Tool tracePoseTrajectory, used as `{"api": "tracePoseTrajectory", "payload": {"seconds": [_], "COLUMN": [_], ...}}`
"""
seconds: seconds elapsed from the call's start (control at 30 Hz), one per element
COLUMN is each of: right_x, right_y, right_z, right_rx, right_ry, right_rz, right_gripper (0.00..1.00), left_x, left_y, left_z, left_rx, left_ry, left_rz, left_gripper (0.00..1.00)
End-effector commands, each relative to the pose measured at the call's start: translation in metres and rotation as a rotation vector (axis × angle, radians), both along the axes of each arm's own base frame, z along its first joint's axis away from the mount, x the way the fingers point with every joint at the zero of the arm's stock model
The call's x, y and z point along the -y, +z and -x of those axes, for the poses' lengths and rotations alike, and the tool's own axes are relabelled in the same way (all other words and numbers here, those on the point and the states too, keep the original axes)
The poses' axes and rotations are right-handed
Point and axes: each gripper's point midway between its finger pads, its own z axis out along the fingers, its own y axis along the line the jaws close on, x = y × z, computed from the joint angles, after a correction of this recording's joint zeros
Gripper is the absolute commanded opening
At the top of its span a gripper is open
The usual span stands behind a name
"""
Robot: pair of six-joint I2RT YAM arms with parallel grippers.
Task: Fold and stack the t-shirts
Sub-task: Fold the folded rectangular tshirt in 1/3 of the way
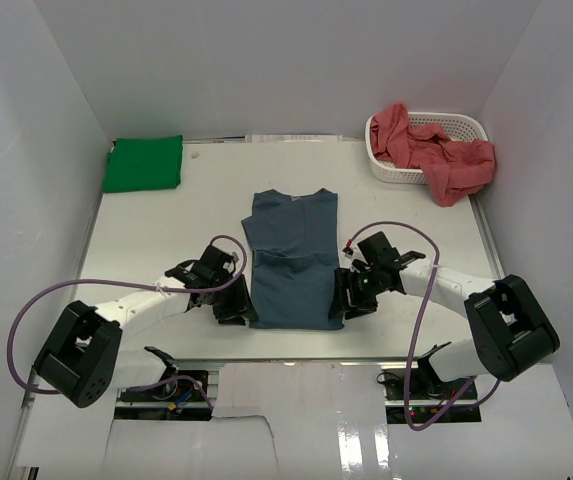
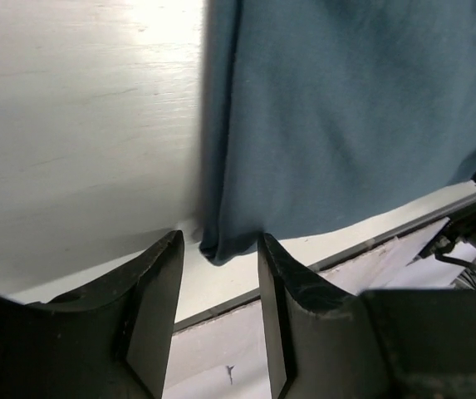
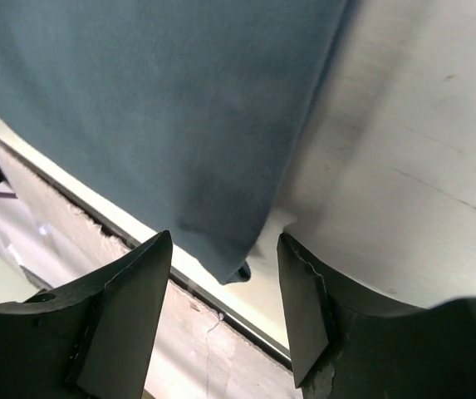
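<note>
At centre of table (image 1: 146,240) by its near edge, slate blue t-shirt (image 1: 291,265) lies folded, left gripper (image 2: 219,239) and right gripper (image 3: 223,239) at its near corners, fingers apart and clamping nothing; green t-shirt (image 1: 144,163) far-left, salmon t-shirts (image 1: 446,160) spilling from basket (image 1: 466,122) far-right.

Three t-shirts (image 1: 291,265), perhaps more; one basket (image 1: 466,122)

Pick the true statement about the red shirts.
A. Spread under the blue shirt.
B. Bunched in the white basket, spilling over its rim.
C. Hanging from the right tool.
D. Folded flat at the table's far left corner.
B: the red shirts lie crumpled in the white basket at the far right, cloth draping over its rim.
</note>
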Motion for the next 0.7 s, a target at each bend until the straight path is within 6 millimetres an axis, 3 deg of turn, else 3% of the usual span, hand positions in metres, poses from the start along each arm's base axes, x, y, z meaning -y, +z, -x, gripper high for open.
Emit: {"api": "tracePoseTrajectory", "payload": {"seconds": [0.0, 0.13, 0.27, 0.37, 0.4, 0.43, 0.53, 0.67], "right_x": [0.008, 0.014, 0.003, -0.019, -0.026, -0.036, -0.054, -0.08], "right_y": [0.006, 0.013, 0.033, 0.054, 0.058, 0.064, 0.072, 0.08], "right_z": [-0.011, -0.018, -0.023, -0.027, -0.025, -0.032, -0.031, -0.039], "right_rx": [0.052, 0.082, 0.114, 0.128, 0.125, 0.151, 0.121, 0.139], "right_ry": [-0.001, -0.005, 0.002, 0.018, 0.029, 0.036, 0.065, 0.111], "right_rz": [0.071, 0.117, 0.049, -0.089, -0.136, -0.191, -0.28, -0.379], "right_gripper": [0.6, 0.6, 0.6, 0.55, 0.52, 0.4, 0.08, 0.08], "left_x": [-0.012, -0.024, -0.009, 0.011, 0.018, 0.024, 0.044, 0.064], "left_y": [0.012, 0.034, 0.068, 0.078, 0.076, 0.075, 0.065, 0.052], "left_z": [-0.013, -0.025, -0.036, -0.037, -0.038, -0.035, -0.024, -0.013], "left_rx": [0.053, 0.085, 0.149, 0.172, 0.186, 0.184, 0.152, 0.126], "left_ry": [0.056, 0.123, 0.108, 0.072, 0.062, 0.045, 0.004, -0.04], "left_rz": [-0.078, -0.158, -0.071, 0.048, 0.086, 0.118, 0.208, 0.283], "left_gripper": [0.51, 0.51, 0.5, 0.37, 0.33, 0.3, 0.03, 0.0]}}
